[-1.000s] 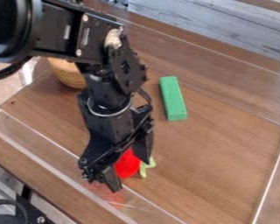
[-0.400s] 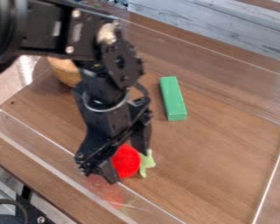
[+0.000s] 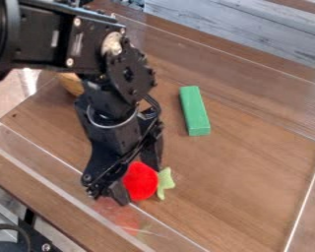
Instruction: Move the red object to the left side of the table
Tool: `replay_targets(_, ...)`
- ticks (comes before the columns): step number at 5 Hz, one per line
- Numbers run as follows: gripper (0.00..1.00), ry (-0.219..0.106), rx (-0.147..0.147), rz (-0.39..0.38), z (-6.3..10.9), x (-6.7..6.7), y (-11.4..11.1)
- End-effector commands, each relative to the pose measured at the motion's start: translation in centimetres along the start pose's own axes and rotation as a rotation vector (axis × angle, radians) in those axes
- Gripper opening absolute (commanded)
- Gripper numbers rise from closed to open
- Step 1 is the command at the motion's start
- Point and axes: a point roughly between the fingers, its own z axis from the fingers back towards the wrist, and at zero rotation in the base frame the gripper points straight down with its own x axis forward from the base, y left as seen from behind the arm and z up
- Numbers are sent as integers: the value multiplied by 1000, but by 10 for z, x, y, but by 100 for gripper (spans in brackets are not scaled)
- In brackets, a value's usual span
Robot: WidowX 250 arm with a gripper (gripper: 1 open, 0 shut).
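The black arm reaches down from the upper left of the view, its gripper [image 3: 121, 187] pointing at the table [image 3: 252, 167] near the front edge. The jaws stand wide open and hold nothing. One dark finger [image 3: 99, 183] comes down just left of the red object [image 3: 145, 181]; whether it touches the fruit cannot be told.

The red object sits on the dark wood-grain table close to the front clear wall [image 3: 48, 162], a little left of the middle of the view. It is round and bright red, with a pale yellow-green leafy piece sticking out on its right side. The lower part of the gripper hides its left edge.

A green block [image 3: 193, 109] lies flat farther back and to the right, well apart from the fruit, its long side running roughly away from the camera. A wooden bowl [image 3: 74, 84] shows at the back left, mostly hidden behind the arm.

No brand, label or writing can be read on the arm, the objects or the table; the picture is too small and soft for any to show.
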Motion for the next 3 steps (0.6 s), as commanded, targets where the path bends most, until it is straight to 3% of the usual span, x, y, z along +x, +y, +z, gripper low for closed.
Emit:
replay_targets(1,100,-14,-27,39,-7,-5,-6)
replay_targets(2,100,-29,-32,66,-21,-14,-9)
replay_targets(3,100,-50,-35,37,-19,-11,-11)
